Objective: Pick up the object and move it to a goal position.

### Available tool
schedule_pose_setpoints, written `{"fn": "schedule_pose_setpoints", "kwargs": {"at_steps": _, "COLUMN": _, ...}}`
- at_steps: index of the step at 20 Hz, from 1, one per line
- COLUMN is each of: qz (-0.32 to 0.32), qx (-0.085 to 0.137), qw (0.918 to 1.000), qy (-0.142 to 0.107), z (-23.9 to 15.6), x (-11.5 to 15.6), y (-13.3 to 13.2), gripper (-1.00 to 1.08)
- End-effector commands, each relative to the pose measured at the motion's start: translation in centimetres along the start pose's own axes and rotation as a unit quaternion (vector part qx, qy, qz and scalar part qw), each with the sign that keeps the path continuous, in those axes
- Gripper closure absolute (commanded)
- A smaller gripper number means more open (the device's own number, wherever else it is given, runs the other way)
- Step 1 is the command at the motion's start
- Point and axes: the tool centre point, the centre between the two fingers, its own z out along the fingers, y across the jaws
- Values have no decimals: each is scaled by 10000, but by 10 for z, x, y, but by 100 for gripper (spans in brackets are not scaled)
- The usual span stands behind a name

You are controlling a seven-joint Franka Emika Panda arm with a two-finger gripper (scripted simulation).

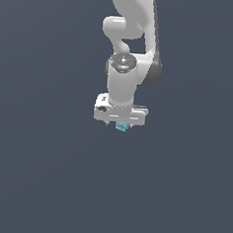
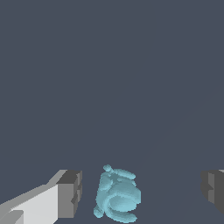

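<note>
The object point(image 2: 117, 197) is a small light cyan-blue lumpy block. In the wrist view it lies between my two grey fingertips point(image 2: 70, 193), closer to one of them and touching neither. My gripper point(image 2: 142, 192) is open, with its jaws wide apart on either side of the object. In the exterior view the white arm hangs straight down, and the object point(image 1: 121, 128) peeks out just below the gripper point(image 1: 120, 124), whose hand hides part of it.
A plain dark blue-grey surface point(image 1: 44, 182) fills both views. No other objects, edges or goal marker show.
</note>
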Motion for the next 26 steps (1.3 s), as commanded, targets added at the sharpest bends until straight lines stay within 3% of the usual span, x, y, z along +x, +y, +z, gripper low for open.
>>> {"fn": "schedule_pose_setpoints", "kwargs": {"at_steps": 1, "qz": 129, "qx": -14, "qw": 9999, "qy": 5, "z": 8, "x": -9, "y": -2, "gripper": -92}}
{"fn": "schedule_pose_setpoints", "kwargs": {"at_steps": 15, "qz": 1014, "qx": -93, "qw": 9948, "qy": 64, "z": 56, "x": -75, "y": -12, "gripper": -92}}
{"fn": "schedule_pose_setpoints", "kwargs": {"at_steps": 26, "qz": 1146, "qx": -103, "qw": 9933, "qy": 71, "z": 64, "x": -86, "y": -13, "gripper": -92}}
